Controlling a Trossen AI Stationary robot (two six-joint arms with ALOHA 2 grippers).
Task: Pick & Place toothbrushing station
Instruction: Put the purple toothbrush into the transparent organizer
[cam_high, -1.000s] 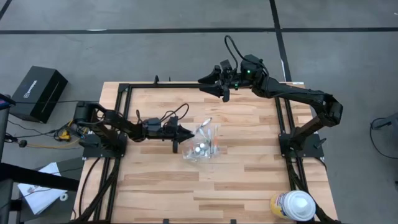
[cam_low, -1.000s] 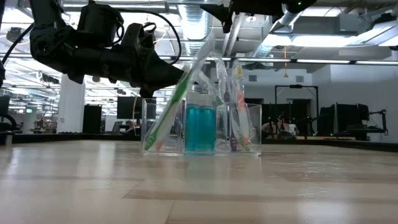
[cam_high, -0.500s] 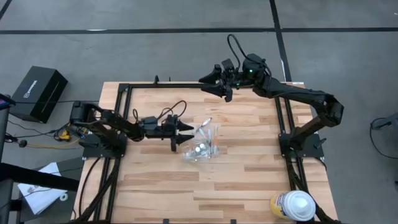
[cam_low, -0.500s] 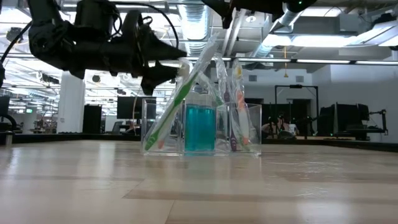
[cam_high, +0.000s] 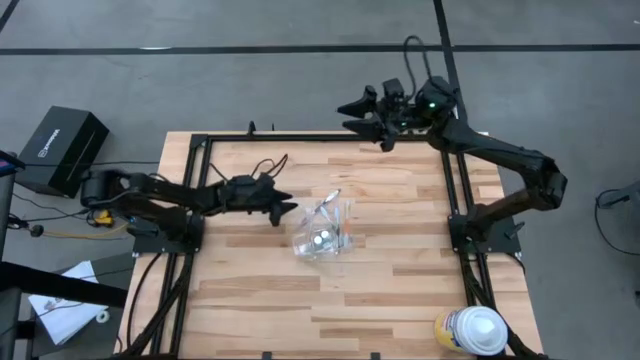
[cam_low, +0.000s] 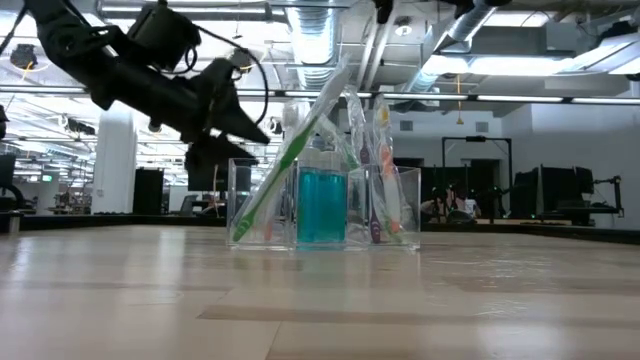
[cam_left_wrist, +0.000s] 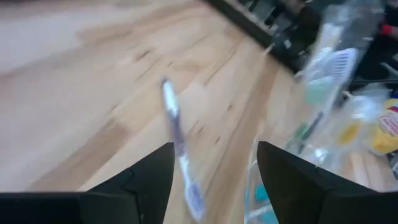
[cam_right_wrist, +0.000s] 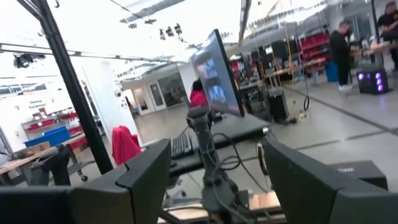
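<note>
Green toothbrush (cam_low: 283, 165) leaning in cup (cam_low: 322, 205)

- I take this for a robotics lab or workshop set in a large open industrial hall.
- My wooden table (cam_high: 380, 290) stands on a bare grey concrete floor (cam_high: 250, 90) marked with dark lines, and a black metal frame (cam_high: 200, 150) runs along its edges.
- Looking level across the table, I see exposed ceiling ducts (cam_low: 320, 45), long strip lights (cam_low: 520, 98) and white columns (cam_low: 115, 165).
- Behind stand further workstations with monitors (cam_right_wrist: 214, 74), a keyboard and blue bins (cam_right_wrist: 46, 135).
- Red shelving (cam_right_wrist: 314, 46) and a standing person (cam_right_wrist: 341, 46) show far back, I think, though that view is blurred.
- A black equipment case (cam_high: 62, 148) and loose cables (cam_high: 60, 215) lie on the floor beside the table.
</note>
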